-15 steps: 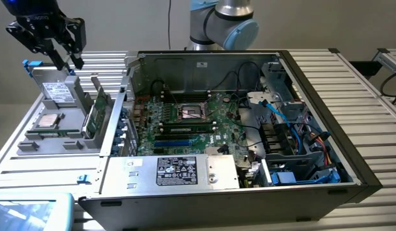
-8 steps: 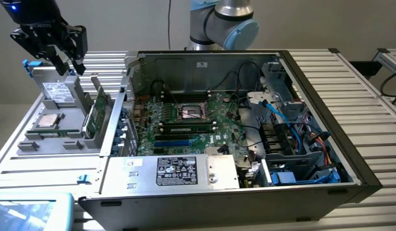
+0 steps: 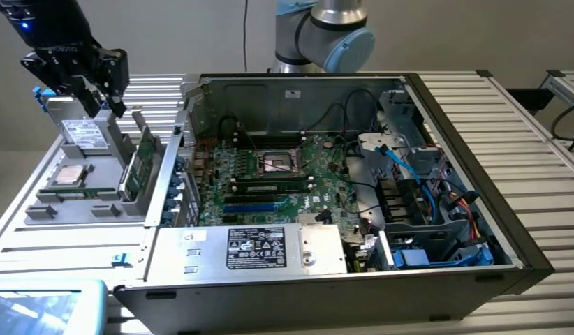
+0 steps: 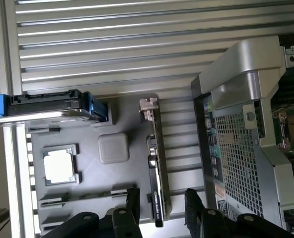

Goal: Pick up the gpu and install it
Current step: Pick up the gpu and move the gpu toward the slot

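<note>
In the exterior view the gripper [image 3: 102,105] hangs with its jaws spread wide and empty over the far end of the grey holder tray [image 3: 72,209]. The tray lies on the slatted table [image 3: 538,209], just beside the open computer case [image 3: 454,279] on the exterior view's left, and the gpu [image 3: 138,164] stands on its long edge along the tray's edge nearest the case. In the wrist view the black fingers [image 4: 132,206] sit one on each side of the upright gpu [image 4: 155,148], apart from it, with a processor chip [image 4: 60,166] seated nearer the tray's opposite edge.
</note>
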Motion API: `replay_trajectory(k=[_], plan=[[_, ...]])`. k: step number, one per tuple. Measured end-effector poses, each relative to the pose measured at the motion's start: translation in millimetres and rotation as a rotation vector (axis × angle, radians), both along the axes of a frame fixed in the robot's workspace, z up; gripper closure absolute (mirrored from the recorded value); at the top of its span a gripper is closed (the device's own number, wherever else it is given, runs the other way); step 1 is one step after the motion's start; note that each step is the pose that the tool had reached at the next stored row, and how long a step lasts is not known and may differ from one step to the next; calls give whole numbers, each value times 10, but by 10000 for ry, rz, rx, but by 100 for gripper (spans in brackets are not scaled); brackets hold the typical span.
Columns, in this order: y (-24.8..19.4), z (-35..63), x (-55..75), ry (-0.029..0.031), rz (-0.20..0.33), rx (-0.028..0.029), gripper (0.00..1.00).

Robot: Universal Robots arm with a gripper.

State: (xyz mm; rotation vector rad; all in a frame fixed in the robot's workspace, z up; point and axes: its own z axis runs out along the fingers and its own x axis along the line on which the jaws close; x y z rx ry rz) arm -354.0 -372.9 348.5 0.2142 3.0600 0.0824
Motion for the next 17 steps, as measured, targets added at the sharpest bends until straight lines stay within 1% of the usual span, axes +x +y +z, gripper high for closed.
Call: replay_trajectory(k=[5,7,9,11,14,15,17], plan=[[-18,-92,-74,-2,-10,6,51],[-28,-129,-93,-4,-8,23,51],[-30,-163,-95,0,-10,39,51],[-30,-199,-94,-2,-9,72,51],[-30,-242,-95,-2,7,179,51],[-30,-258,-96,-3,34,197,51],[-30,-293,-95,-2,176,201,51]])
